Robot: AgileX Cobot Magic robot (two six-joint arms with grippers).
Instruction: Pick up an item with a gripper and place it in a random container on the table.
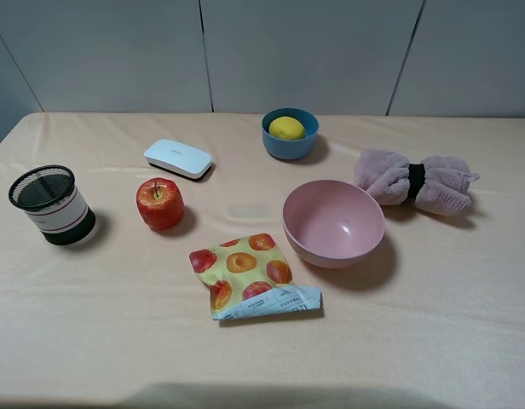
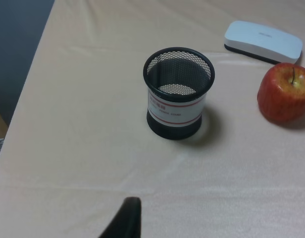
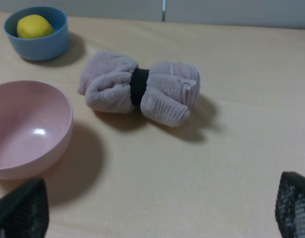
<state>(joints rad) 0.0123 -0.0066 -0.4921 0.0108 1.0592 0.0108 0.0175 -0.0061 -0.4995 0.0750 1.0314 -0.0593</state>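
Note:
The yellow lemon-like fruit [image 1: 285, 128] lies inside the small blue bowl [image 1: 290, 145] at the back middle of the peach-beige table [image 1: 433, 332]. Both also show in the right wrist view, the fruit [image 3: 33, 26] in the bowl [image 3: 41, 44]. Neither arm shows in the exterior high view. My right gripper [image 3: 157, 213] is open and empty, its fingers [image 3: 21, 210] wide apart above the cloth, short of the pink bowl and the towel roll. Only one dark finger [image 2: 125, 220] of my left gripper shows, short of the mesh cup.
A pink bowl [image 1: 333, 223] stands mid-table, with a rolled towel [image 1: 413, 181] to its right. A snack packet [image 1: 250, 274] lies in front. A red apple [image 1: 159, 203], a white box [image 1: 177, 158] and a black mesh cup [image 1: 49, 204] are on the left.

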